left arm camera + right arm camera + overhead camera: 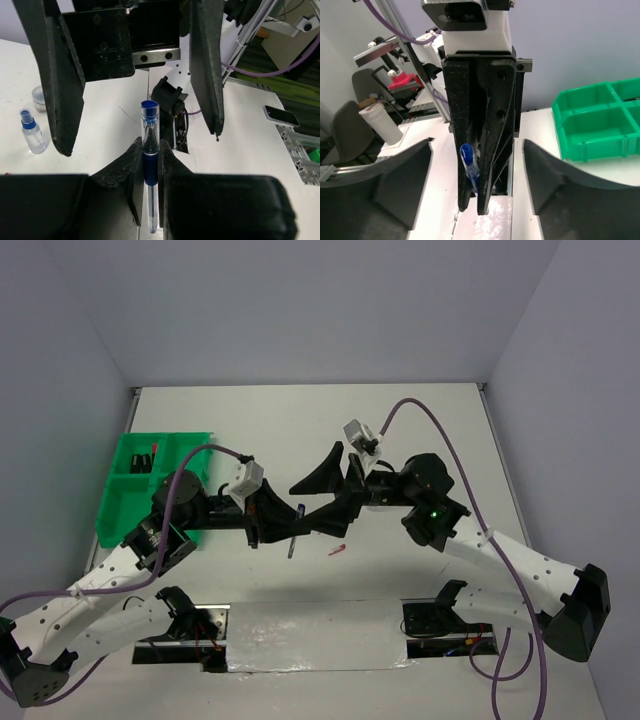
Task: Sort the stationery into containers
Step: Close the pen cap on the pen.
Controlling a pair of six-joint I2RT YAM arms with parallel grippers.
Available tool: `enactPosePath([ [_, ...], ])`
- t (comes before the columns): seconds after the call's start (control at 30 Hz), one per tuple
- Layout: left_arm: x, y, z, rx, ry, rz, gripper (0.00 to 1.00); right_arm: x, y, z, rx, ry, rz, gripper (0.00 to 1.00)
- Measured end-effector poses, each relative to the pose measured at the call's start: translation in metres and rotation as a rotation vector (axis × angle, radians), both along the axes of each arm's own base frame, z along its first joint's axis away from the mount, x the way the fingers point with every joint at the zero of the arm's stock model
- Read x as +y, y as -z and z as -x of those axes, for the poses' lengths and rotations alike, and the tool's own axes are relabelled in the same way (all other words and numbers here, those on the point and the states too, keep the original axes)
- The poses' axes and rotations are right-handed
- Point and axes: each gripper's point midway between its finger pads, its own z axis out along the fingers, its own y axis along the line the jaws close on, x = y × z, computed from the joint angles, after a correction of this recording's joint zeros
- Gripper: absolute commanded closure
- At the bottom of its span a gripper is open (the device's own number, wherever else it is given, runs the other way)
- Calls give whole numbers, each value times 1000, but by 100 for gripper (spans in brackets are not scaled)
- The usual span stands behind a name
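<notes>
The blue pen (149, 125) is pinched in my left hand (150, 160). Its two fingers are pressed against the barrel from either side. The capped blue end sticks out past the fingertips, and the clear barrel runs back between them. From above, the other end of the pen pokes out under that hand toward the near edge of the desk (300, 430).

My right hand (477, 165) faces the left one head-on, with its fingers (405, 175) spread wide. The left hand and the pen sit in the gap between them, with space on both sides, so nothing touches. That hand holds nothing.

On the desk just to the near side of the two hands lies the red pen (337, 550), apart from both. The small clear bottle (31, 134) with the blue cap stands upright on the desk. The translucent round roll (39, 95) is near it, a little farther off.

The green tray (122, 508) sits at the left edge of the desk, beside my left arm and well apart from the blue pen. A few dark pieces (140, 462) lie in its far-left compartment; I cannot make them out any better.
</notes>
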Motion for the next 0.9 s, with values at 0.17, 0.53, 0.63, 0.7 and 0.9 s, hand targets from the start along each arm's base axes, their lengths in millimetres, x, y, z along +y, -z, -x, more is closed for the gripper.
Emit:
enactPosePath([
  [0.17, 1, -1, -14, 10, -81, 0, 100, -5, -3, -2, -18, 43, -21, 9],
  [0.53, 17, -41, -45, 10, -324, 83, 100, -7, 22, -20, 18, 143, -14, 0],
  [0.63, 20, -56, -44, 3, -330, 122, 100, 3, 48, -27, 80, 133, 37, 2],
  [0.7, 20, -65, -43, -8, -329, 147, 100, 8, 58, -29, 109, 122, 59, 7],
  [0.9, 16, -69, -46, 6, -325, 164, 100, 15, 54, -19, 93, 75, 35, 45],
])
